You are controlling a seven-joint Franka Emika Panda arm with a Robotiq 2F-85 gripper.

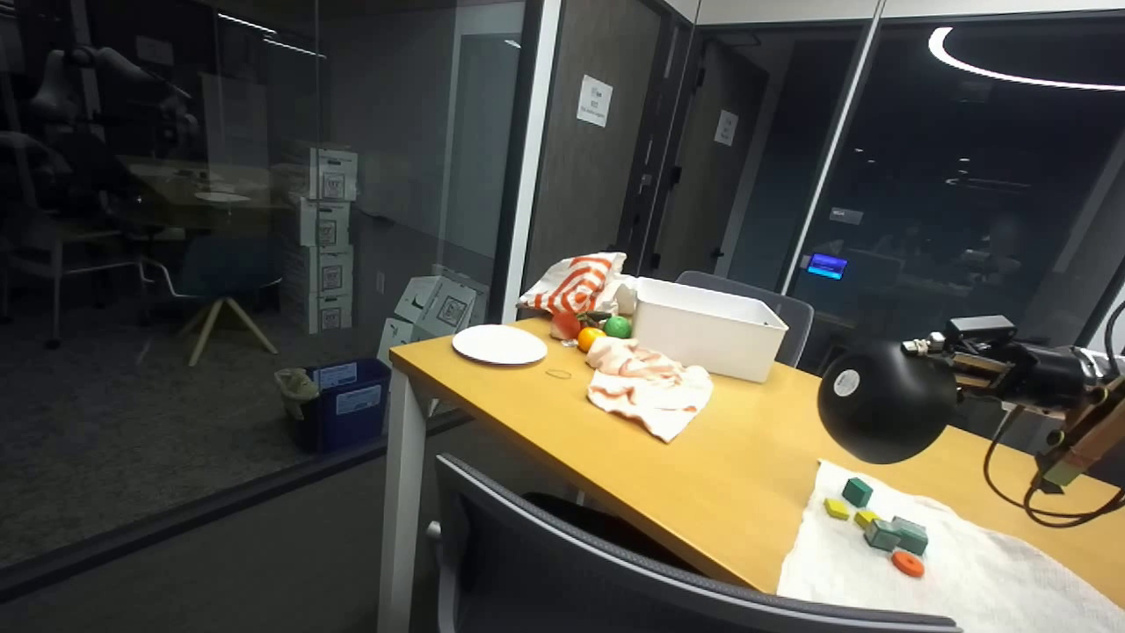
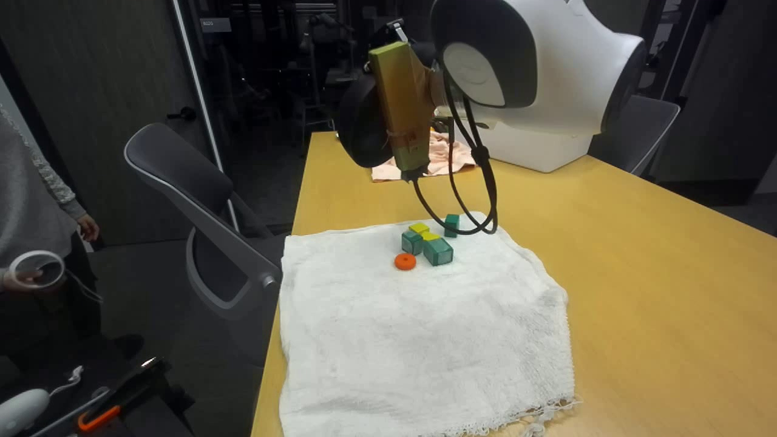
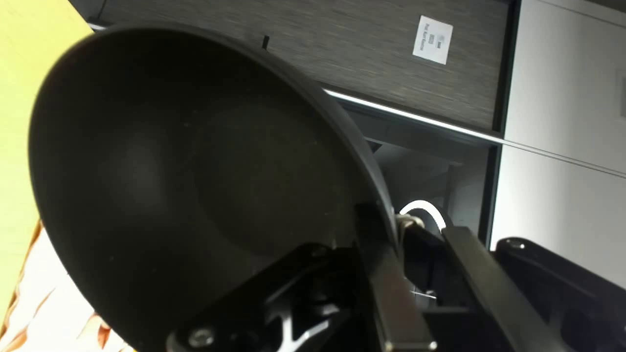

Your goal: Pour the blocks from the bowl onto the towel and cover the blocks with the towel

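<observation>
in the wrist view, the gripper (image 3: 397,232) at lower right held its fingers pinched on the rim of the black bowl (image 3: 195,161), tilted on its side at left. in an exterior view, the white towel (image 2: 419,346) lay at lower center, the green and yellow blocks (image 2: 436,249) rested on it at mid-frame, and the white bin (image 2: 537,149) stood beyond, upper right.
</observation>
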